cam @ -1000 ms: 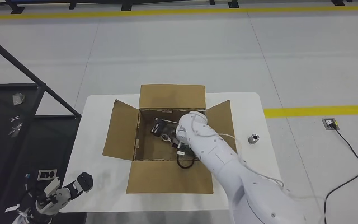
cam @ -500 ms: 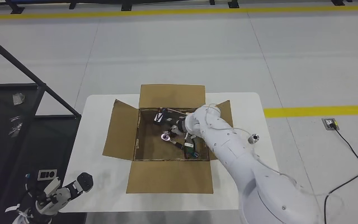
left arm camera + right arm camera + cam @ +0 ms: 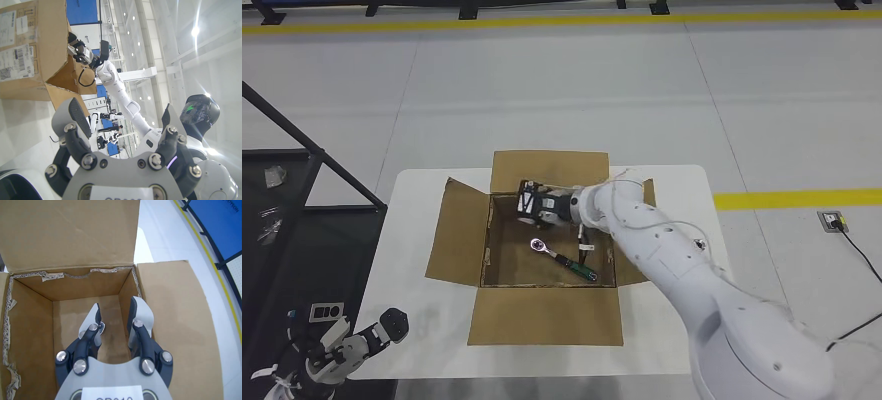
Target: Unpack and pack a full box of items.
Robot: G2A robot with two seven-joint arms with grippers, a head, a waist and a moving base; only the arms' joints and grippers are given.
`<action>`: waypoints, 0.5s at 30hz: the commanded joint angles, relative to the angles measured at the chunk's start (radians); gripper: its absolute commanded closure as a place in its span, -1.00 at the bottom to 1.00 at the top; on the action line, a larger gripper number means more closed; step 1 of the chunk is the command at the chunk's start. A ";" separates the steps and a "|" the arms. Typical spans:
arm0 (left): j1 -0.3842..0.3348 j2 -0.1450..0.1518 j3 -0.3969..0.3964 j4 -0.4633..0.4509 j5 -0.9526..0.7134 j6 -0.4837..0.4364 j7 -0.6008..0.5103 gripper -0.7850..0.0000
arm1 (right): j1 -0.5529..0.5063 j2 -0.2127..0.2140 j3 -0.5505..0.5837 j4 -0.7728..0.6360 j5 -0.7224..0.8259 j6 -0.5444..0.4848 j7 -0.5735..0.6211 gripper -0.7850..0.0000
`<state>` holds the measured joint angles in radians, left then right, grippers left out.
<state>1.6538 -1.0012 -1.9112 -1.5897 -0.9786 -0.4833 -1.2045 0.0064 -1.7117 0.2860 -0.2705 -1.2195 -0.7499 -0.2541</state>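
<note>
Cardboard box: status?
Right hand open, empty, over brown cardboard box. Left hand open, clear of box. Green-handled metal ratchet on box floor, nothing covering it.

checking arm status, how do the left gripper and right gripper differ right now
The left gripper sits beside the table's near corner, apart from the box; the right gripper hangs over the box's far side. The left gripper's jaws are spread wide; the right gripper's stand closer together. Both are open and hold nothing.
</note>
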 commanded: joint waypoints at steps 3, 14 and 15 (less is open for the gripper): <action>0.000 0.000 0.000 0.000 0.000 0.000 0.000 -1.00 | 0.003 0.033 0.022 -0.048 -0.007 0.037 -0.002 -0.80; 0.000 0.000 0.000 0.000 0.000 0.000 0.000 -1.00 | 0.001 0.045 0.039 -0.075 0.013 0.050 0.089 -1.00; 0.000 0.000 0.000 0.000 0.000 0.000 0.000 -1.00 | 0.001 0.045 0.039 -0.075 0.013 0.050 0.089 -1.00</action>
<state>1.6538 -1.0012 -1.9112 -1.5897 -0.9786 -0.4833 -1.2045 0.0075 -1.6662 0.3251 -0.3451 -1.2064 -0.6995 -0.1670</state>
